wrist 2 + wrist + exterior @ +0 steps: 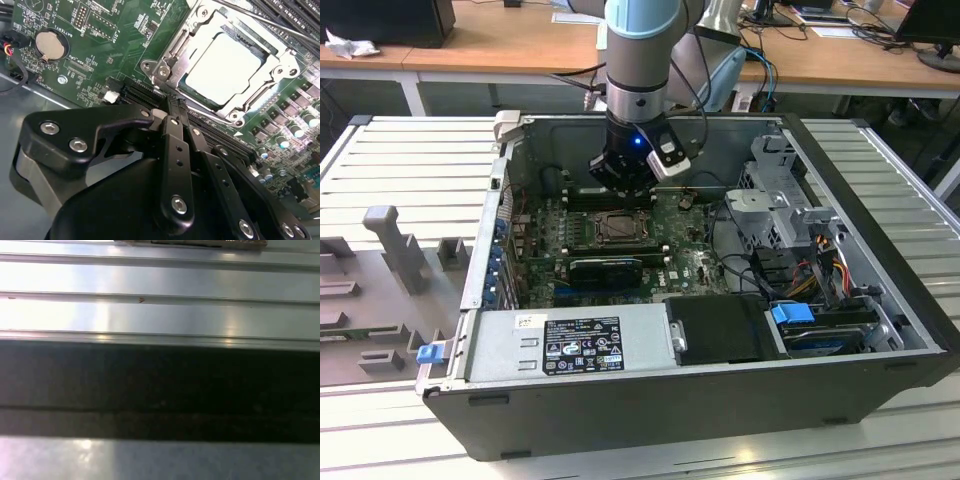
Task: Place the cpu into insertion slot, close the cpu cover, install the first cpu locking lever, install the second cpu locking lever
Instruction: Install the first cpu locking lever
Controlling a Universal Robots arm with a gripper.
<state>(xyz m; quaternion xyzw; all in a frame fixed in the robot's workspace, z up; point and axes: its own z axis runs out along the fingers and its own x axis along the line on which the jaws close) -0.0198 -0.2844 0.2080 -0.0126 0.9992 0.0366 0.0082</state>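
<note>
Second wrist view puts the cpu (227, 67) flat inside the insertion slot (165, 70), its pale top showing through the window of the cpu cover (260, 95), which looks folded down over it, so I judge the placing and the cover step done and the locking levers to be the work in hand. My gripper (172, 107) hovers just beside the socket's near edge, fingers drawn together with nothing between them as far as I can see. A thin metal rod (260, 20) runs along the far side of the socket; it may be one of the levers, but I cannot tell whether it is hooked down or free. The lever step, to my mind, calls for a fine push on a thin wire arm and care not to scrape the green board (100, 55) around it. From the exterior view my gripper (625, 185) hangs inside the open computer case (880, 330), over the board. First wrist view gives me blurred pale ribbed metal and a dark band, telling me nothing of the socket
</note>
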